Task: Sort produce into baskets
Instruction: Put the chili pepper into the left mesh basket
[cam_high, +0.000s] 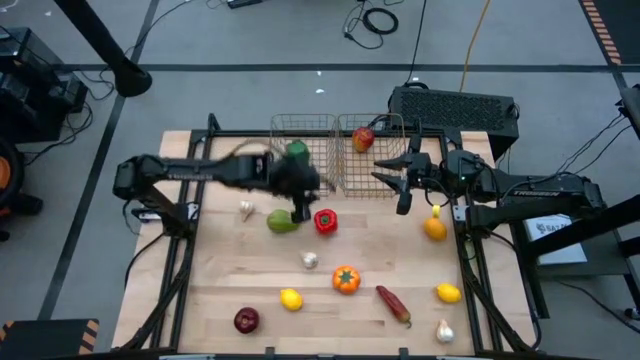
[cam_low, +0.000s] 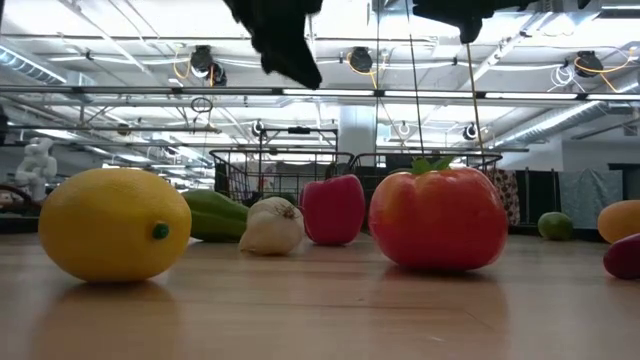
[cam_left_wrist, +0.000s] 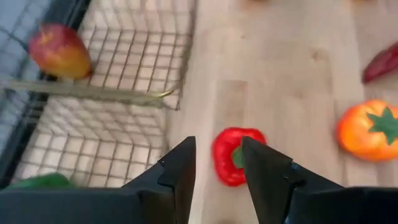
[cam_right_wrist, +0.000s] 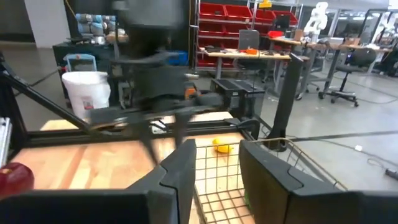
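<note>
Two wire-mesh baskets stand side by side at the table's far middle. The left basket (cam_high: 303, 130) holds a green pepper (cam_high: 297, 152). The right basket (cam_high: 385, 128) holds a red apple (cam_high: 362, 138). My left gripper (cam_high: 303, 208) is open and empty above the table, just in front of the left basket. In the left wrist view a red pepper (cam_left_wrist: 229, 155) lies on the table beyond its fingers (cam_left_wrist: 177, 171). My right gripper (cam_high: 380, 170) is open and empty above the right basket's near side. Other produce lies loose on the table.
On the table lie a green fruit (cam_high: 283, 222), three garlic bulbs (cam_high: 246, 209) (cam_high: 310, 260), an orange tomato (cam_high: 346, 279), two lemons (cam_high: 291, 298) (cam_high: 448, 292), a red apple (cam_high: 246, 320), a red chilli (cam_high: 393, 304) and an orange fruit (cam_high: 435, 226). A black box (cam_high: 455, 108) stands behind the baskets.
</note>
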